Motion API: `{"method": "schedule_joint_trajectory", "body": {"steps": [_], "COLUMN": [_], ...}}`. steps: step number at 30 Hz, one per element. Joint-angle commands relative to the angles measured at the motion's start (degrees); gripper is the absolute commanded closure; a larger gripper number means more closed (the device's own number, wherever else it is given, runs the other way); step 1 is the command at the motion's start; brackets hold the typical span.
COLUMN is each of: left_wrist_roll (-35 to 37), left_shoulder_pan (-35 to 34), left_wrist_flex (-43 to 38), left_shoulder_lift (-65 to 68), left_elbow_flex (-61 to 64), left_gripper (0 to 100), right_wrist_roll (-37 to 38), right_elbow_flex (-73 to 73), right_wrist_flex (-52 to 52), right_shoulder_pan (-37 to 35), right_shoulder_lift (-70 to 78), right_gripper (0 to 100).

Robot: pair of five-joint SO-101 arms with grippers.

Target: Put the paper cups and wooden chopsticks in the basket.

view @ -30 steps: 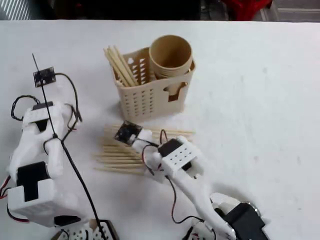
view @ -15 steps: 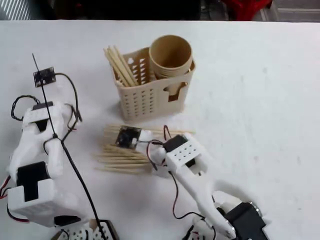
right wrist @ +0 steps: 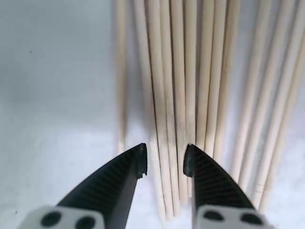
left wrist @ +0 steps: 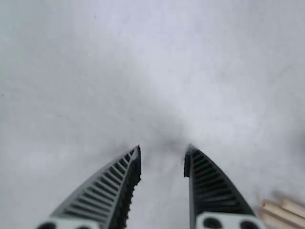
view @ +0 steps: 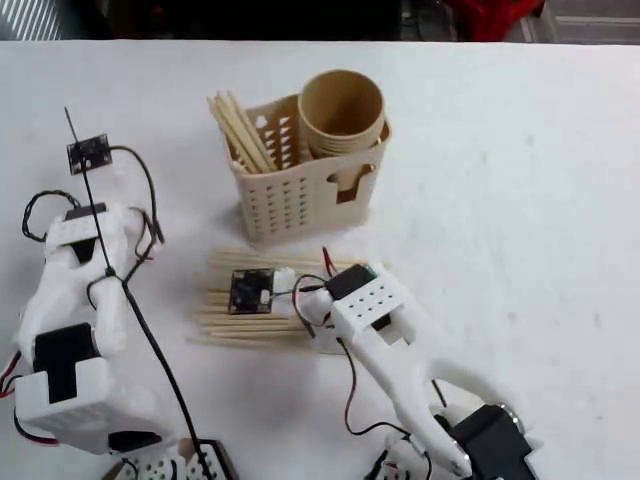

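A beige slotted basket (view: 300, 195) stands at the table's middle back. Stacked paper cups (view: 342, 108) sit in its right part and a bundle of wooden chopsticks (view: 240, 132) leans in its left part. More chopsticks (view: 225, 318) lie loose in front of the basket. My right gripper (right wrist: 164, 160) is open and low over this pile, its fingertips (right wrist: 136, 162) straddling a few sticks (right wrist: 164, 95). My left gripper (left wrist: 162, 152) is open over bare table, with stick ends (left wrist: 282, 212) at its side. The left arm (view: 80, 270) stands at the left.
The right arm (view: 365, 305) stretches from the front edge toward the loose pile. Cables (view: 150, 340) run from the left arm toward the front. White table (view: 520, 200) spreads to the right of the basket.
The right arm's wrist has swung left and toward the front, from the pile's back edge to over its middle. The left arm has not moved.
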Motion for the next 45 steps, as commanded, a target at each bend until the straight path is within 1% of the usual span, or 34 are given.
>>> {"method": "schedule_joint_trajectory", "body": {"steps": [1, 4, 5, 7, 10, 13, 16, 20, 27, 30, 31, 36, 40, 45], "left_wrist_roll": [0.4, 0.4, 0.4, 0.4, 0.4, 0.4, 0.4, 0.4, 0.4, 0.4, 0.4, 0.4, 0.4, 0.4], "left_shoulder_pan": [0.2, 0.2, 0.2, 0.2, 0.2, 0.2, 0.2, 0.2, 0.2, 0.2, 0.2, 0.2, 0.2, 0.2], "left_wrist_flex": [-1.3, -1.3, -1.3, -1.3, -1.3, -1.3, -1.3, -1.3, -1.3, -1.3, -1.3, -1.3, -1.3, -1.3], "left_shoulder_lift": [-0.3, -0.3, -0.3, -0.3, -0.3, -0.3, -0.3, -0.3, -0.3, -0.3, -0.3, -0.3, -0.3, -0.3], "left_elbow_flex": [-0.6, -0.6, -0.6, -0.6, -0.5, -0.5, -0.5, -0.5, -0.5, -0.5, -0.5, -0.5, -0.5, -0.6], "left_gripper": [83, 83, 83, 83, 83, 83, 83, 83, 83, 83, 83, 83, 83, 83], "right_wrist_roll": [0.3, -0.5, -2.2, -5.6, -6.2, -6.6, -6.7, -6.6, -6.6, -6.6, -6.6, -6.7, -9.2, -11.6], "right_elbow_flex": [-4.0, -8.5, -10.1, -12.0, -12.0, -12.3, -12.3, -12.2, -12.0, -12.0, -12.0, -12.2, -12.0, -11.9], "right_wrist_flex": [0.4, 0.7, 0.7, 0.3, -3.4, -8.7, -13.3, -15.7, -15.4, -15.4, -15.4, -13.8, -10.5, -3.5], "right_shoulder_pan": [0.3, 0.0, -0.7, -2.8, -6.2, -5.7, -4.7, -4.4, -2.2, -0.4, 0.0, 1.5, 1.4, -0.1], "right_shoulder_lift": [-1.0, -1.0, -0.6, -0.4, 0.0, 5.2, 12.0, 16.3, 16.8, 16.8, 16.7, 15.4, 9.5, -3.6], "right_gripper": [83.2, 83.2, 83.3, 83.3, 83.3, 83.4, 86.7, 90.8, 91.5, 98.1, 98.6, 98.1, 98.1, 98.1]}}
